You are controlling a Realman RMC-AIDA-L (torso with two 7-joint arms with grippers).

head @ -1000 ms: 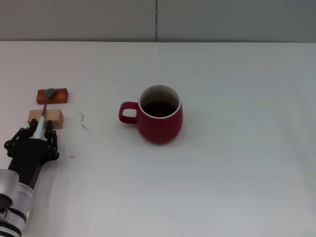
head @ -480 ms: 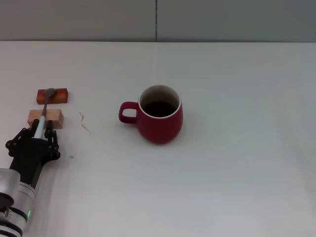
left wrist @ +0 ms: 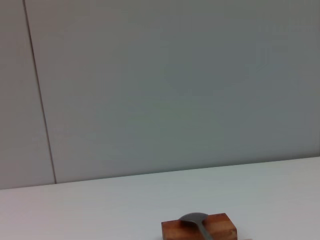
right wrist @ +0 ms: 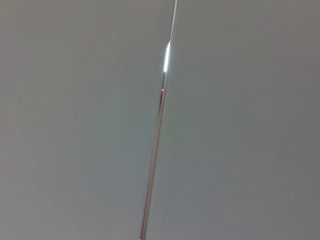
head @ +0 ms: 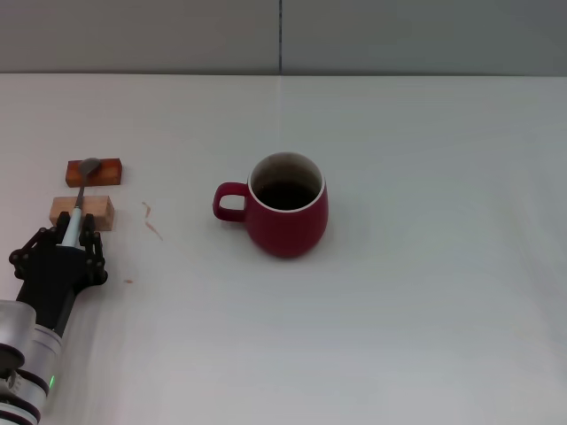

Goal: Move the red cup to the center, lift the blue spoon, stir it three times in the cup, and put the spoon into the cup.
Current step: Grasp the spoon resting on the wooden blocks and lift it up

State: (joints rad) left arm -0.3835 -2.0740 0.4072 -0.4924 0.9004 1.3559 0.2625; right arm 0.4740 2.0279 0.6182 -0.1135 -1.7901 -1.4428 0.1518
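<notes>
The red cup (head: pixel 285 205) stands upright near the middle of the table, its handle pointing left and its dark interior showing. At the far left lies the blue spoon (head: pixel 77 202), its grey bowl on a red-brown block (head: pixel 106 171) and its pale handle across a light wooden block (head: pixel 96 212). My left gripper (head: pixel 66 235) sits low at the handle's near end, nearly closed, with a finger on either side of the handle. In the left wrist view the spoon (left wrist: pixel 196 220) rests on the red-brown block (left wrist: pixel 220 229). My right gripper is out of view.
White table (head: pixel 425 292) stretches to the right of the cup and in front of it. A grey wall (head: pixel 399 35) closes the far edge. A few small reddish marks (head: pixel 151 221) lie between the blocks and the cup.
My left gripper has closed slightly more around the spoon handle. The cup, spoon and blocks have not moved.
</notes>
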